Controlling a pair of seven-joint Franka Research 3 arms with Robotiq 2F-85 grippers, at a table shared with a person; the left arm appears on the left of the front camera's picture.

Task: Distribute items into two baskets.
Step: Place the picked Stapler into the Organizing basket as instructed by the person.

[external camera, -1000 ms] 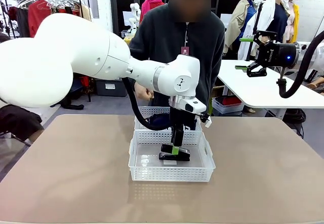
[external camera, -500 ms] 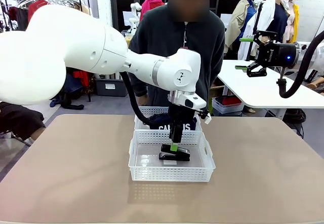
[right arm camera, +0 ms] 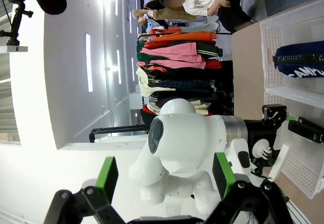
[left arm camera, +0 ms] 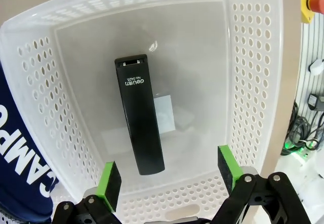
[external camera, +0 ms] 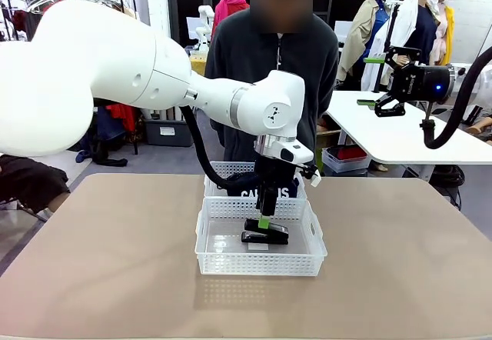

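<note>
Inspector: Stapler (left arm camera: pixel 138 113) lies flat on the floor of the near basket (external camera: pixel 260 265), black, long side running away from the left wrist camera, with white print near its far end. Nothing touches it.

Clerk: Left gripper (left arm camera: pixel 168 176)?

Inspector: Spread wide, poised just above the stapler. From the left wrist, one green pad stands to each side of the stapler's near end, both clear of it. In the front view the left gripper reaches down inside the near basket, over the stapler.

Clerk: Pouch?

Inspector: Navy pouch (external camera: pixel 264 189) with white lettering sits in the far basket (external camera: pixel 223 172), directly behind the near one. The two baskets stand touching or nearly so, in the middle of the worktop (external camera: pixel 115 263). From the left wrist, a corner of the pouch (left arm camera: pixel 23 163) shows beyond the near basket's lattice wall.

Clerk: Right gripper (external camera: pixel 374 81)?

Inspector: Raised high at the right, well apart from both baskets, jaws spread, holding nothing. Its own camera confirms the green pads stand apart with only background between them.

Clerk: Person (external camera: pixel 277 71)?

Inspector: Standing at the far side, behind the baskets, in a dark top.
</note>
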